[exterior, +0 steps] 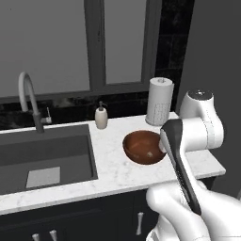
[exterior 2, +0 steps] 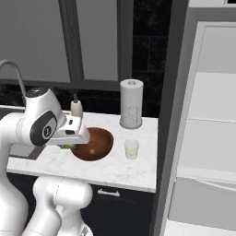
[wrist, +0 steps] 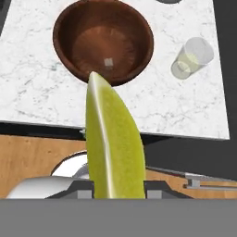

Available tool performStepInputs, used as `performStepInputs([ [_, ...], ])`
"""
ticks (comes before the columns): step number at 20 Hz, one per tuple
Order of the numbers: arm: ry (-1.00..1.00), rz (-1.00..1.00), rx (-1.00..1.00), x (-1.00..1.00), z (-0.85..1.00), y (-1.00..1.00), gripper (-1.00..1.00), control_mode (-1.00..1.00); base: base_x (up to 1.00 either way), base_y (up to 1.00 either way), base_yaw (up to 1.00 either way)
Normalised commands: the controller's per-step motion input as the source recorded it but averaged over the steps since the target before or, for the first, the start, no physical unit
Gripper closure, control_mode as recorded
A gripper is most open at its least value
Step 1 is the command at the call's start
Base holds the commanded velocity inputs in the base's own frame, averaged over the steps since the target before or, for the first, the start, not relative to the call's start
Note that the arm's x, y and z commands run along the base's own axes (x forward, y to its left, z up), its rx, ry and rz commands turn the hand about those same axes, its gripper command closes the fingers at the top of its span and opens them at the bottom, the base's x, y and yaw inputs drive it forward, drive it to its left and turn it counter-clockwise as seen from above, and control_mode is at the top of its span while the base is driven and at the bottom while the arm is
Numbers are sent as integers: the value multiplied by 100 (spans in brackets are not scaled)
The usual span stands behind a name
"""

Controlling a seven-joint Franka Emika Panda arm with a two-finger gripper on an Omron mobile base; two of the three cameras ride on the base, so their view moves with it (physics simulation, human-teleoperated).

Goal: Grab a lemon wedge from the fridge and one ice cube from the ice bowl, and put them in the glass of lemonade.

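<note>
My gripper (wrist: 118, 190) is shut on the lemon wedge (wrist: 113, 148), a long yellow-green slice that sticks out between the jaws. Beyond it on the white marble counter sits the reddish-brown ice bowl (wrist: 102, 41) with one pale ice cube (wrist: 109, 62) at its bottom. The glass of lemonade (wrist: 192, 58) stands to the bowl's right. In the right base view the gripper (exterior 2: 68, 145) hangs at the bowl's (exterior 2: 94, 143) left rim, over the counter's front part, and the glass (exterior 2: 132, 149) is a little right of the bowl. The fridge (exterior 2: 207, 115) stands open at the right.
A tall white paper-towel roll (exterior 2: 131, 103) stands behind the glass and a cream soap dispenser (exterior: 101, 117) behind the bowl (exterior: 143, 147). The dark sink (exterior: 42, 155) with its faucet (exterior: 28, 94) lies to the left. The counter's front edge (wrist: 115, 127) runs beneath the wedge's middle.
</note>
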Motion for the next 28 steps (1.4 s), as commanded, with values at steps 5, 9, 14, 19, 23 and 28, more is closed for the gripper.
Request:
performStepInputs([
  [5, 0, -3, -1, 10, 0, -1, 100, -100, 45, -8, -12],
  [9, 4, -6, -3, 25, 0, -18, 100, -100, 0, 0, 0],
  [14, 13, 0, -3, 0, 0, -39, 100, -100, 0, 0, 0],
  [19, 20, 4, -14, 0, -9, -58, 100, -100, 0, 0, 0],
  [23, 27, 20, -29, 20, -35, -65, 100, -100, 0, 0, 0],
  [28, 35, 28, -29, 18, -39, -47, 100, -100, 0, 0, 0],
])
